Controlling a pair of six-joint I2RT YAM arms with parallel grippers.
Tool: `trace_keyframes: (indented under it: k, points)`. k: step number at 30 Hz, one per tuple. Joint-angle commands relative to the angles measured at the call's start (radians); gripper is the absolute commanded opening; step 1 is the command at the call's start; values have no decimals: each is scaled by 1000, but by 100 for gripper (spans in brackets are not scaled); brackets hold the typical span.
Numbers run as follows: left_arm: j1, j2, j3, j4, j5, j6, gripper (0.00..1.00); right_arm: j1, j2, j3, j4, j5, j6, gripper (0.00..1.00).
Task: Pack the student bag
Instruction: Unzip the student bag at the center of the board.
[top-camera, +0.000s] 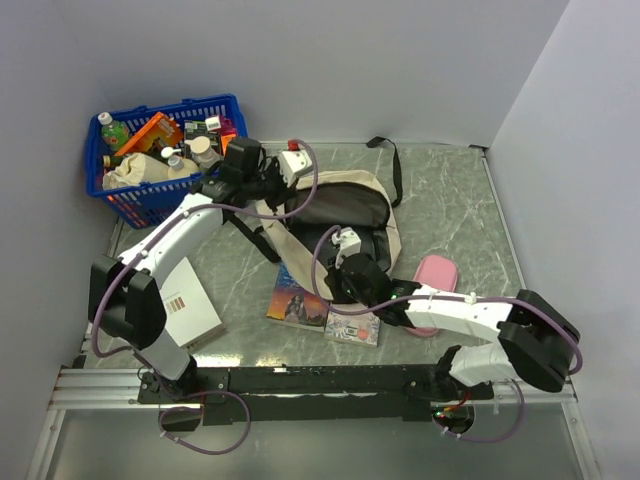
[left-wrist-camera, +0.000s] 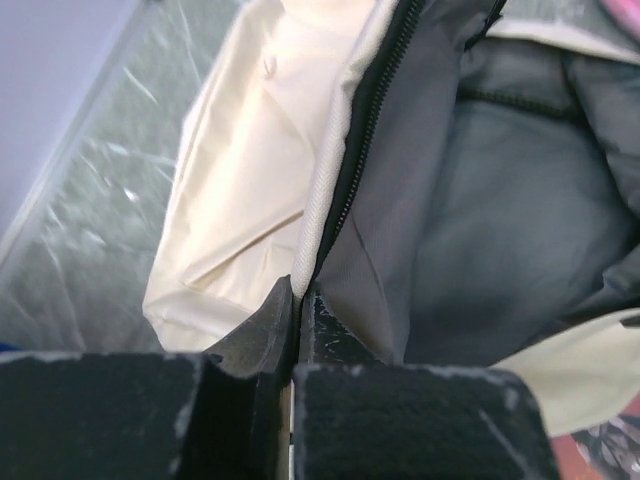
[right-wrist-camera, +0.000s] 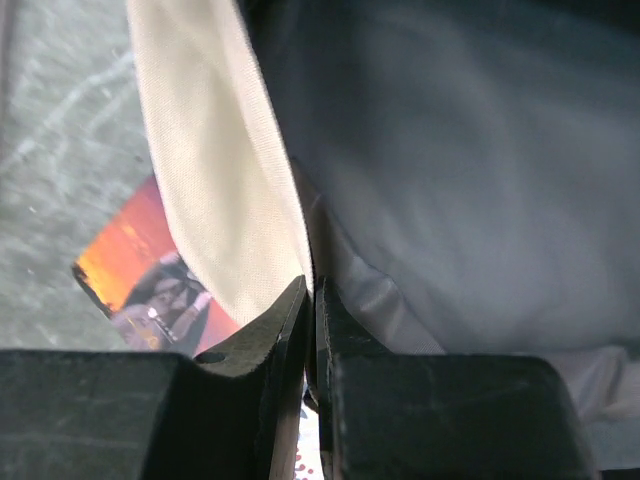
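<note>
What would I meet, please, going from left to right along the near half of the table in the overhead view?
white book → picture book → smaller book → pink pouch

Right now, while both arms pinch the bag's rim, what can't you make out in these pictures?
Cream-beige fabric backpack: its dark inside, all views, shadowed and blurred; contents unknown.
Orange-covered book: right wrist view, cream flap covers most of it.
Small pink pouch: top view, right arm covers its near part.
Blue plastic basket: top view, labels inside too small.
</note>
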Motion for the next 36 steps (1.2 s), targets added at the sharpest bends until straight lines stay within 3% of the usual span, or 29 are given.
trace_keyframes:
  k: [1, 4, 5, 11, 16, 20, 26, 28, 31, 35, 36]
  points:
    - [19, -88, -54, 150, -60, -2, 1, -1, 32, 20, -79, -50, 56, 14]
    - [19, -92, -60, 155, -61, -1, 1, -1, 9, 5, -48, -80, 67, 31]
    - [19, -92, -52, 155, -58, -5, 1, 1, -28, -17, -37, -83, 70, 42]
    - [21, -83, -46, 159, -37, -21, 1, 42, -179, -32, 110, -185, 135, 67]
    - [27, -100, -86, 162, -29, -21, 1, 109, -50, 86, 154, -456, 113, 68]
    - [47, -114, -129, 166, -31, -14, 1, 126, 189, 208, 217, -706, 130, 63]
    - [58, -143, -180, 169, -2, -23, 1, 131, 426, 371, 312, -885, 159, 61]
    - [56, -142, -174, 170, 12, -32, 1, 151, 455, 432, 259, -879, 115, 62]
    - [52, -131, -152, 162, 46, -55, 1, 189, 424, 481, 134, -723, 25, 63]
    - [41, -119, -131, 167, 40, -49, 1, 224, 319, 459, -24, -441, -23, 63]
    - [41, -116, -120, 173, 40, -55, 1, 229, 302, 469, -98, -249, -32, 63]
